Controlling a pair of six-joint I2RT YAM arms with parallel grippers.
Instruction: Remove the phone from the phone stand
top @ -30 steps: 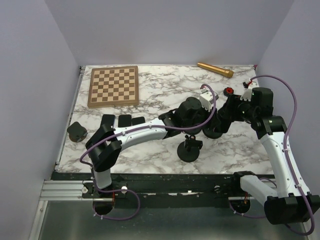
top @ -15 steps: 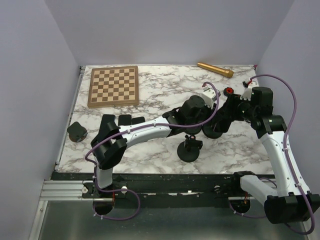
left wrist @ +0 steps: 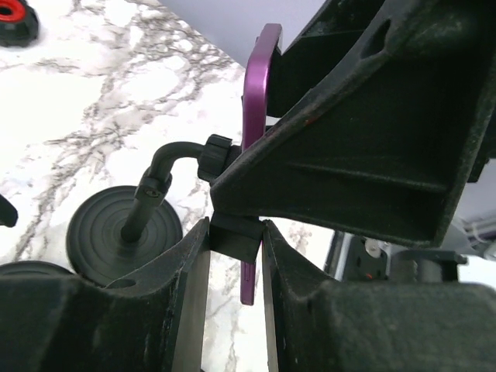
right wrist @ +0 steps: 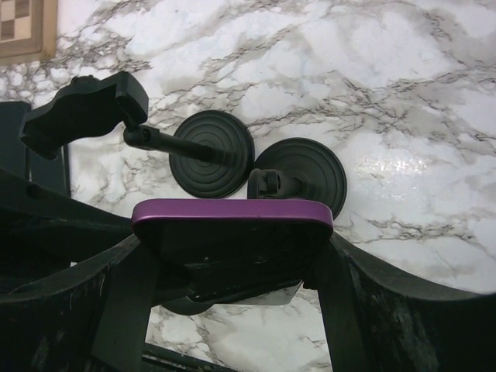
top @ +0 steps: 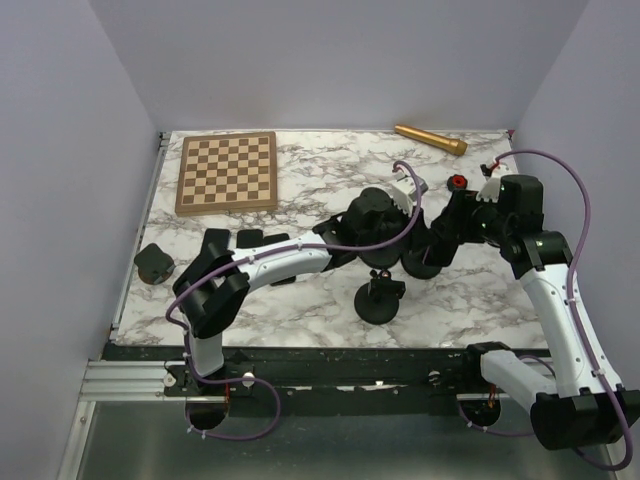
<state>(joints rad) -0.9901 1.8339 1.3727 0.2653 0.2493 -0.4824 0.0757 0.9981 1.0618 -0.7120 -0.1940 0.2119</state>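
The purple phone sits edge-on in the black cradle of the phone stand, whose round base rests on the marble. My right gripper is shut on the phone's two side edges; in the top view it hangs over the stand and hides the phone. In the left wrist view the phone's purple edge stands upright. My left gripper is shut on the cradle's black bottom block; the stand's stem and base lie to the left. In the top view the left gripper is beside the right one.
A second, empty phone stand stands just in front, its clamp pointing right. A chessboard lies back left, a gold cylinder at the back, a red-and-black knob behind the right gripper, and a small black part at the left edge.
My left wrist has shifted a little left and back while still at the stand. My right gripper has edged slightly left with the phone in it.
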